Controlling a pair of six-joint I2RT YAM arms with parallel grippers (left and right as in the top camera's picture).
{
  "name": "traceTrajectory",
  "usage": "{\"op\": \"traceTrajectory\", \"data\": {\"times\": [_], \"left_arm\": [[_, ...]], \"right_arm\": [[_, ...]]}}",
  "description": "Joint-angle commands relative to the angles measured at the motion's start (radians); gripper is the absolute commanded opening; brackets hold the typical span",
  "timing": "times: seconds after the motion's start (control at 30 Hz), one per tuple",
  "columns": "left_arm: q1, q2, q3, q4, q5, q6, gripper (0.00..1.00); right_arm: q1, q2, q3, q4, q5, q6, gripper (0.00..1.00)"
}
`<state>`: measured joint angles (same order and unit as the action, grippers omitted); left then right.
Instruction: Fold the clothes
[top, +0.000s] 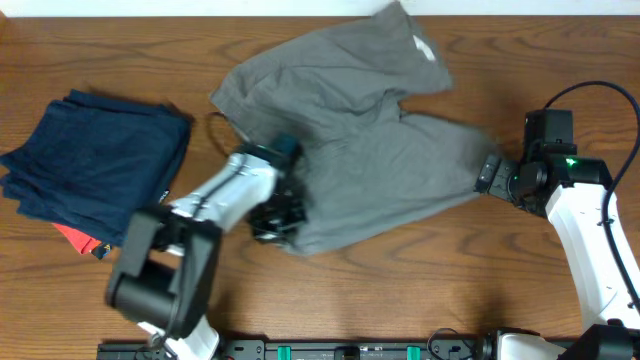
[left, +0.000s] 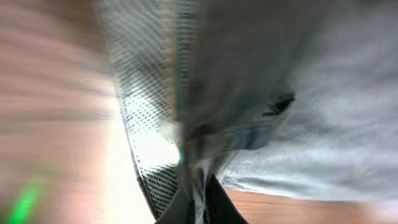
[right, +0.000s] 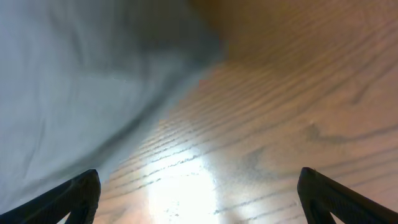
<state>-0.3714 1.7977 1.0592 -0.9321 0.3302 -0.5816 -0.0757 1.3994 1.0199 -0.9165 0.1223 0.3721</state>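
Left arm (top: 160, 265): closest of all, black and white, reaching from the near desk edge up and right to the shorts.
Left fingers (top: 272, 218): clenched on a bunch of the shorts at the cloth's near-left edge. The wrist view is blurred, but it shows grey cloth and a paler mesh lining gathered right at the dark tips.
Shorts (top: 370, 150): grey, crumpled, lying mid-desk. One part runs toward the far edge, with a small whitish patch near its far corner. The other part spreads right toward the right fingers.
Right fingers (top: 487, 172): released and spread wide, just beside the right edge of the shorts. The wrist view has the two dark tips in the lower corners, bare wood between them and grey cloth over the left half.
Right arm (top: 590, 220): white, along the right side, with a green light lit near the wrist.
Navy pile (top: 95, 160): dark folded garments on the left of the desk, near the shorts but not touching.
Red cloth (top: 72, 237): small piece showing from under the pile's near edge.
Desk (top: 520, 50): brown wood grain, with a glare patch in the right wrist view.
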Motion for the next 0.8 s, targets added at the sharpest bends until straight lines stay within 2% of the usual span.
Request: {"op": "traceTrajectory", "data": {"times": [0.0, 0.03, 0.1, 0.13, 0.17, 0.3, 0.43, 0.53, 0.63, 0.77], "left_arm": [[0.162, -0.089, 0.023, -0.01, -0.105, 0.104, 0.06], [0.199, -0.104, 0.023, -0.009, -0.097, 0.103, 0.13], [0.266, -0.134, 0.023, -0.019, -0.023, 0.103, 0.7], [0.286, -0.143, 0.023, -0.034, 0.015, 0.103, 0.88], [0.298, -0.148, 0.023, -0.056, 0.048, 0.103, 0.99], [0.289, -0.154, 0.019, -0.18, 0.097, 0.102, 0.98], [0.235, -0.156, -0.015, -0.158, 0.096, 0.042, 0.98], [0.182, -0.158, -0.057, -0.077, 0.07, -0.075, 0.98], [0.116, -0.163, -0.119, 0.027, 0.004, -0.243, 0.98], [0.049, -0.167, -0.204, 0.143, -0.058, -0.437, 0.98]], "right_arm": [[-0.01, -0.006, 0.002, -0.011, -0.076, 0.061, 0.99], [-0.008, -0.006, -0.003, -0.012, -0.116, 0.06, 0.98], [-0.001, -0.006, -0.02, -0.018, -0.193, 0.061, 0.98], [0.002, -0.006, -0.029, -0.019, -0.216, 0.061, 0.98], [0.007, -0.006, -0.045, -0.019, -0.24, 0.062, 0.98], [0.029, -0.006, -0.133, -0.005, -0.262, 0.166, 0.99], [0.036, -0.006, -0.25, 0.129, -0.262, 0.213, 0.99], [0.037, -0.006, -0.341, 0.315, -0.264, 0.227, 0.99], [0.037, -0.006, -0.41, 0.476, -0.272, 0.248, 0.98], [0.037, -0.006, -0.467, 0.613, -0.269, 0.275, 0.97]]}}
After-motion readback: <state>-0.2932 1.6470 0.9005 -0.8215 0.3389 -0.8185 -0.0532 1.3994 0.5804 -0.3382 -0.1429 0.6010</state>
